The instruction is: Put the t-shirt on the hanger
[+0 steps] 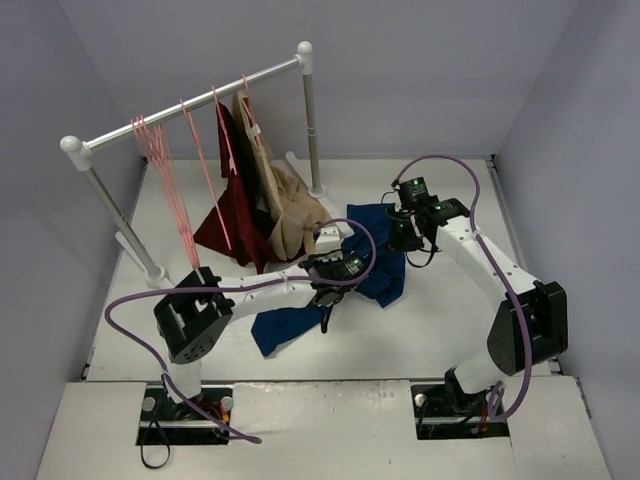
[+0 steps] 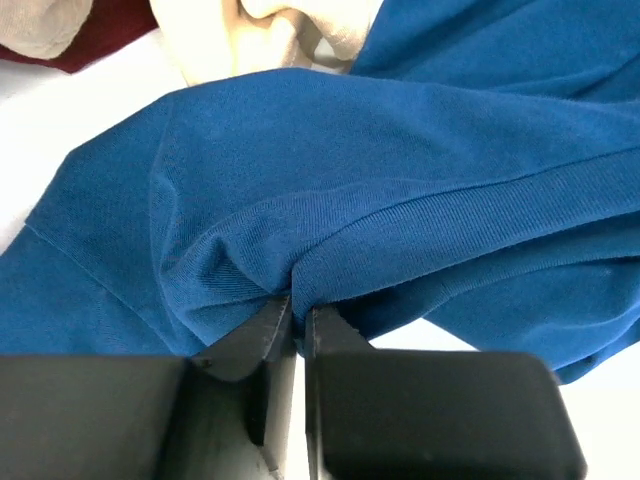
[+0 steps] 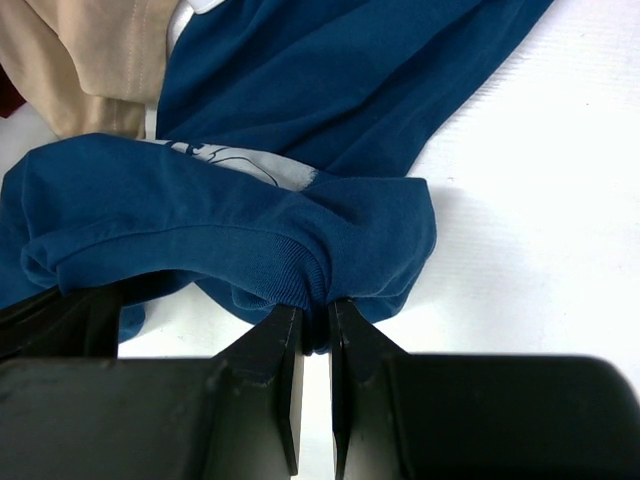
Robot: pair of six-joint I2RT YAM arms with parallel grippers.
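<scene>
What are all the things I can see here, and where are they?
t-shirt: one, blue, crumpled on the table between the two arms
hangers: several, too thin to count, pink, hanging on the rack
red garment: one, dark red, hanging from the rack, its hem down near the table
beige garment: one, beige, hanging just right of the red one
rack: one, white and grey, back left of the table
table: one, white, under everything
arms: two, white and black, bolted at the near edge
left gripper: one, black, shut on a t-shirt fold
right gripper: one, black, shut on another t-shirt fold
</scene>
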